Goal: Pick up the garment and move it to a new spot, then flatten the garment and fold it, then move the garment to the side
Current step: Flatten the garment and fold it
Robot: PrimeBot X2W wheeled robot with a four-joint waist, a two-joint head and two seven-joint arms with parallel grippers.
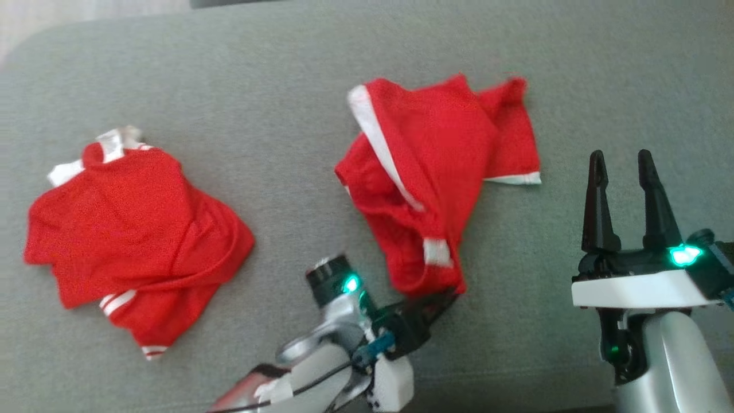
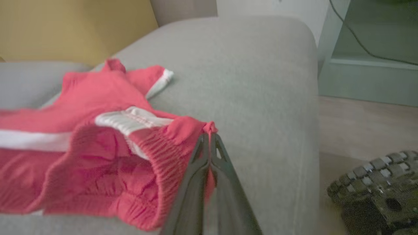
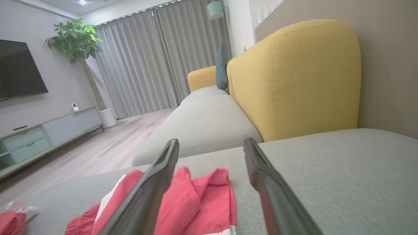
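Our left gripper (image 1: 444,297) is clamped on the waistband of the red garment (image 1: 436,166), crumpled mid-sofa (image 1: 275,74). Our right gripper (image 1: 622,163) hovers, fingers apart. We're on the pick-up; next, we'd say, open the left gripper and let the garment go on the sofa.

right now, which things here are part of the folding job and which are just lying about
In the job: red fabric garment with white stripes, its elastic edge pinched in the shut left claw; open right claw; grey upholstered sofa seat.
Lying about: second crumpled red garment with white trim; yellow sofa back; potted plant.
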